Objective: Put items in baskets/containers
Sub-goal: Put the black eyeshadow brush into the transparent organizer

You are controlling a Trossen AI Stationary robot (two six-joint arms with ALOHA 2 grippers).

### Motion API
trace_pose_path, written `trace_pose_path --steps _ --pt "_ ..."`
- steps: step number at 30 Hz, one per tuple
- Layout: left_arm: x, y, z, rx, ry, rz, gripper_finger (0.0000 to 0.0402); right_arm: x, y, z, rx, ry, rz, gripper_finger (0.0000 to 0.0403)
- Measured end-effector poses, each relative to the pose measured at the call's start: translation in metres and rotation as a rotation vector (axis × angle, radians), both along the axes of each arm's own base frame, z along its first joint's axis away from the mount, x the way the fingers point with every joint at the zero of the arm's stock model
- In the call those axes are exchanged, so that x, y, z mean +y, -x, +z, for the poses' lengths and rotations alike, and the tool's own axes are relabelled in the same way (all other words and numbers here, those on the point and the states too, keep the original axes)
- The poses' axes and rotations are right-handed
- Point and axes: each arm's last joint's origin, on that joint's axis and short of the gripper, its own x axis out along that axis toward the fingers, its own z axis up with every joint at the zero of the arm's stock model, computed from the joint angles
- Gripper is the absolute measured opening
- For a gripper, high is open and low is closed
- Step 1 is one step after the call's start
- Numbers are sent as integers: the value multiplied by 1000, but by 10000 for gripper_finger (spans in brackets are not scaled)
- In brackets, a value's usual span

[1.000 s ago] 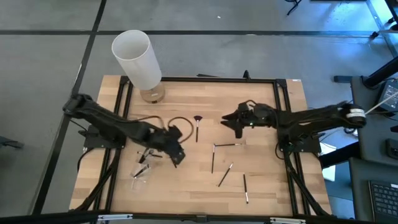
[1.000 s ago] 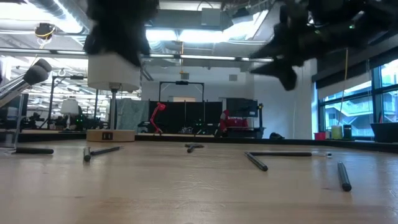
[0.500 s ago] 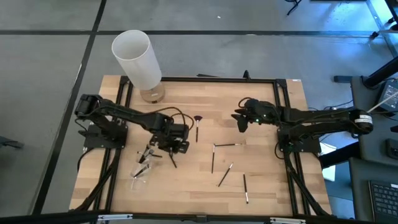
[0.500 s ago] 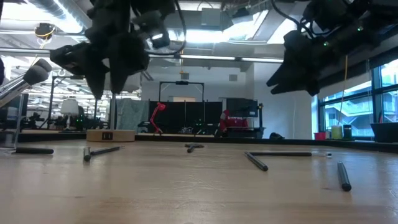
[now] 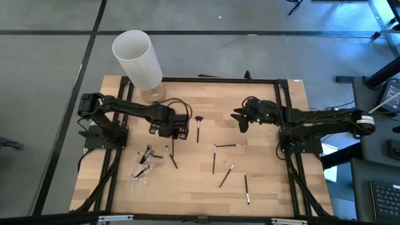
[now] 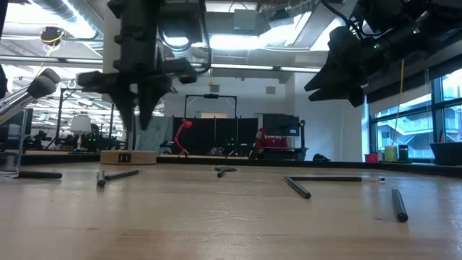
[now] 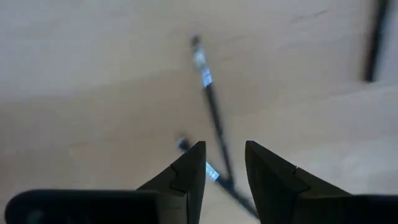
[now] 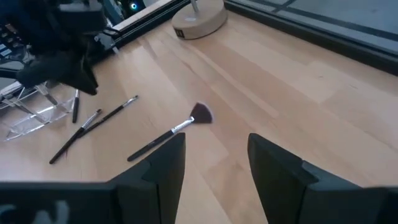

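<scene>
The left gripper [image 5: 177, 132] hangs over the left middle of the tabletop [image 5: 262, 187], jaws a little apart and empty, pointing down above a dark brush [image 5: 171, 156] lying just nearer. The clear cup [image 5: 141, 176] stands upright at the near left, with a few brushes [image 5: 148, 153] at its mouth. The fan brush [image 5: 198, 127] lies just right of the left gripper. 4 more brushes [image 5: 226, 175] lie scattered right of centre. The right gripper [image 5: 240, 120] hovers at the far right, jaws spread and empty.
</scene>
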Motion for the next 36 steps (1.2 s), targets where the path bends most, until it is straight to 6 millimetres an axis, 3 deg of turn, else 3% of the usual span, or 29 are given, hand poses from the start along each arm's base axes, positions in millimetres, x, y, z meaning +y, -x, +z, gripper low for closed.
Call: trace_pose_path --steps 10,18,30,36 --pt "-15 -9 -32 137 63 20 141 1 0 -1 1 -25 9 173" --pt "-31 -15 -63 236 173 -32 144 1 0 -1 0 -29 7 173" --pt "-33 -17 -66 236 151 -43 141 1 0 -1 0 -28 7 173" --pt "-34 -17 -66 233 143 -48 110 1 0 -1 0 -28 7 173"
